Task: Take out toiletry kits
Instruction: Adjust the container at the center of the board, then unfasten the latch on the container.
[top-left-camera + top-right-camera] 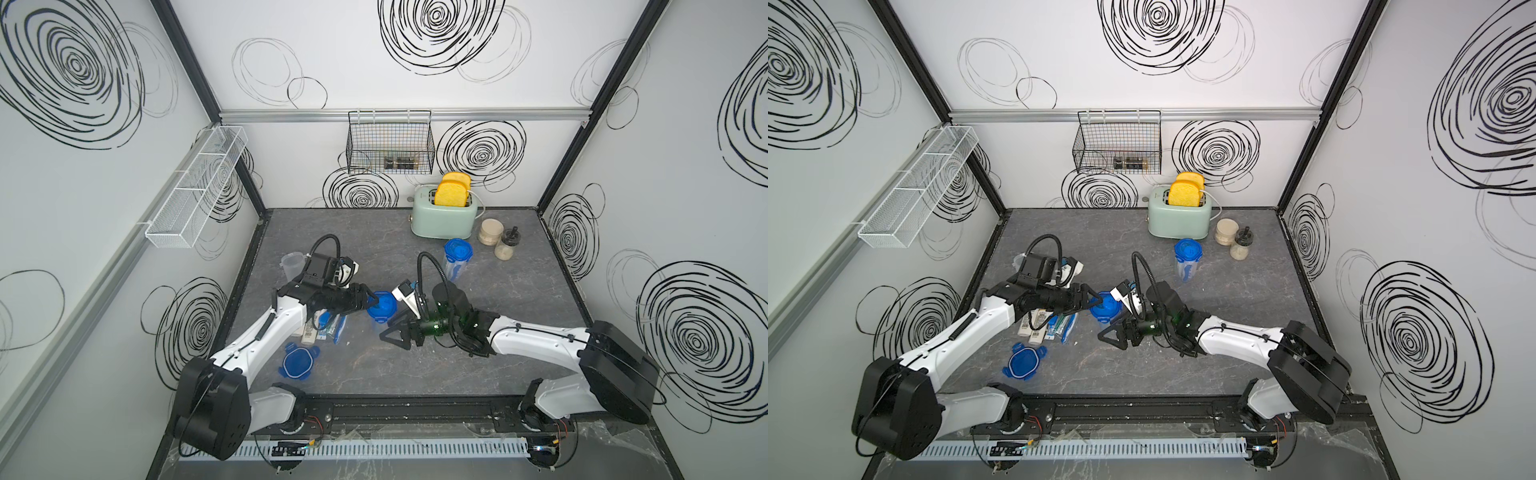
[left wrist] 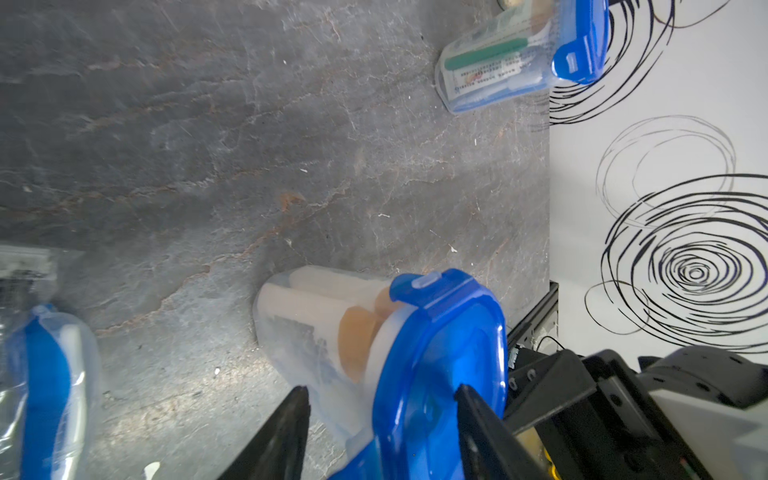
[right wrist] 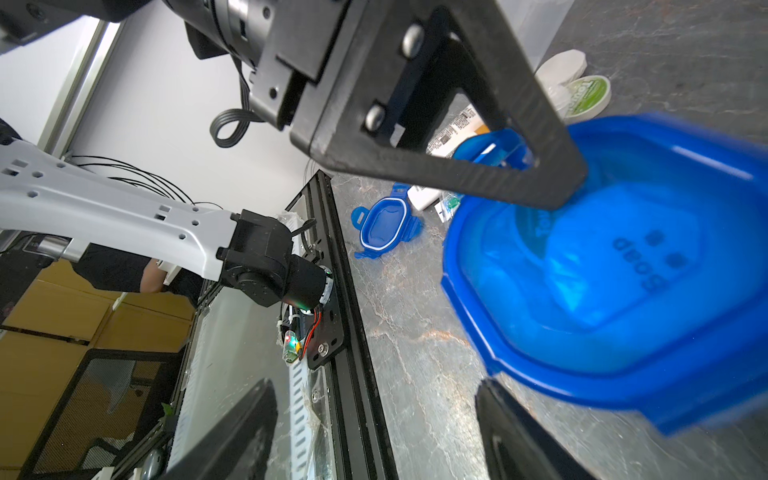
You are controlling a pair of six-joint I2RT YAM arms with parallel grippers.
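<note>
A: Fingers of the left gripper [image 2: 381, 392], what are they doing?

B: They stand partly spread, astride the rim of the blue lid [image 2: 440, 353] on the middle container [image 2: 307, 332]. Whether they pinch it or merely bracket it, I cannot tell. My guess is that they are working a clip loose, since the kit inside cannot come out while the lid sits on.

A: And the right gripper [image 1: 392, 332]?

B: Its fingers are wide and hold nothing. It is low over the surface [image 1: 374, 232], just beside that same container, probably placed to steady it or take the lid.

A: Where are the toiletry kits?

B: One kit [image 1: 328, 326] lies spilled on the surface, partly under the left arm: bottles, tubes and a toothbrush together, with a loose lid [image 1: 299, 361] nearby. Cream bottles with tan caps [image 2: 353, 345] sit sealed in the middle container. A third container [image 1: 457, 259], near the toaster [image 1: 444, 216], is lidded and full too.
</note>
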